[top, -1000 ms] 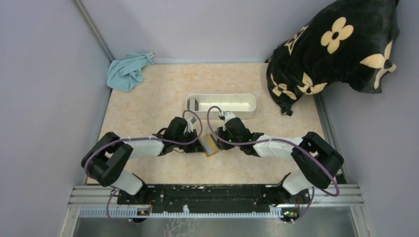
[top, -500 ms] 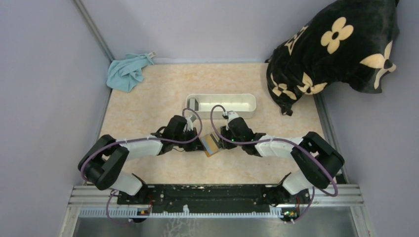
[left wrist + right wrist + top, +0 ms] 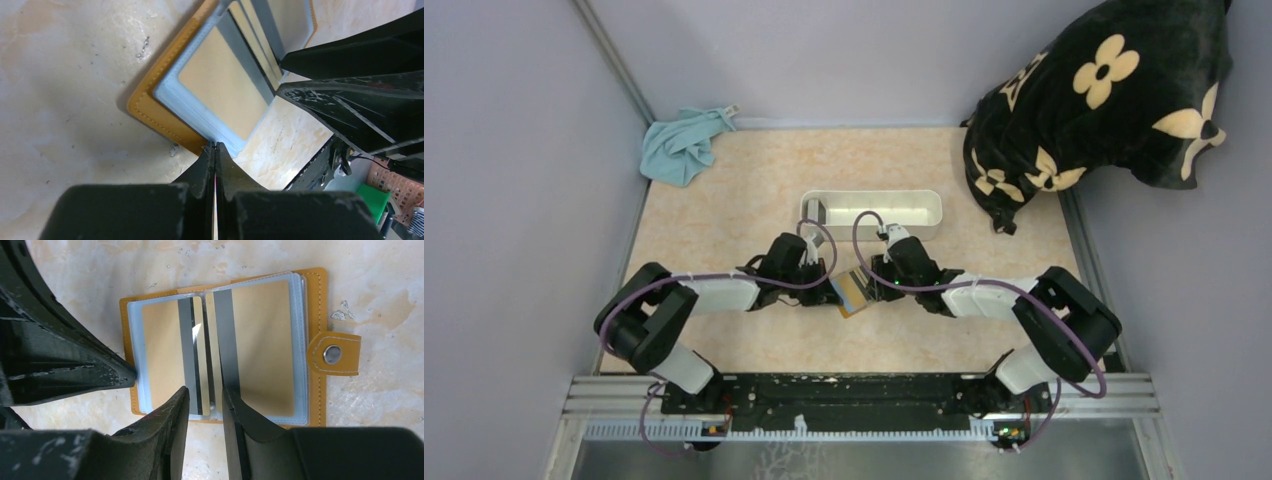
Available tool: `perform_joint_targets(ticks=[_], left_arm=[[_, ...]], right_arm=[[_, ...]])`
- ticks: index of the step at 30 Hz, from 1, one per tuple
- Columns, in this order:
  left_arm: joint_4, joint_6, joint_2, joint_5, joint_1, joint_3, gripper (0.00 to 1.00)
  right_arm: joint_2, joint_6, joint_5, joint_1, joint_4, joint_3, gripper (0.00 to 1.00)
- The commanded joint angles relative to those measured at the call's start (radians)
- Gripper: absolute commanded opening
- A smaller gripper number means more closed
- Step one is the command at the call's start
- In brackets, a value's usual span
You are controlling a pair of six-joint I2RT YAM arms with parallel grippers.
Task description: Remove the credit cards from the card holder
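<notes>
The orange-brown card holder (image 3: 852, 292) lies open on the table between both grippers. In the right wrist view its leather edge (image 3: 320, 305) frames clear sleeves holding two tan-gold credit cards with dark stripes, one on the left page (image 3: 160, 347) and one on the right page (image 3: 265, 340). My right gripper (image 3: 205, 390) is open a little, its fingertips over the holder's near edge on either side of the spine. My left gripper (image 3: 215, 146) is shut, its tip touching the sleeve's edge (image 3: 220, 80) on the holder's left side. No pale blue-grey card shows.
A long white tray (image 3: 932, 214) stands just behind the grippers. A blue cloth (image 3: 682, 146) lies at the back left corner. A black flowered pillow (image 3: 1104, 100) fills the back right. Walls close in the left and right sides.
The left arm's elbow has shifted slightly. Both grippers and the open holder stay at about the same spot.
</notes>
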Motion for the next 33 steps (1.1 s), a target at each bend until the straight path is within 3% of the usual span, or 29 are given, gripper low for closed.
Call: perform_joint_targets(ticks=[1, 6, 18, 23, 33], left_arm=[[0.070, -0.010, 0.045, 0.009, -0.005, -0.027, 0.00], [0.092, -0.010, 0.082, 0.009, -0.005, -0.036, 0.00], [0.103, -0.004, 0.118, 0.004, -0.005, -0.046, 0.00], [0.104, -0.002, 0.131, 0.002, -0.004, -0.042, 0.00], [0.110, 0.000, 0.165, -0.005, -0.004, -0.036, 0.00]], right_arm=[[-0.027, 0.011, -0.016, -0.009, 0.046, -0.003, 0.33], [-0.020, 0.011, -0.036, -0.016, 0.054, -0.007, 0.37], [0.001, 0.013, -0.123, -0.067, 0.109, -0.040, 0.37], [0.016, 0.019, -0.236, -0.131, 0.170, -0.073, 0.36], [0.070, 0.120, -0.403, -0.138, 0.342, -0.101, 0.30]])
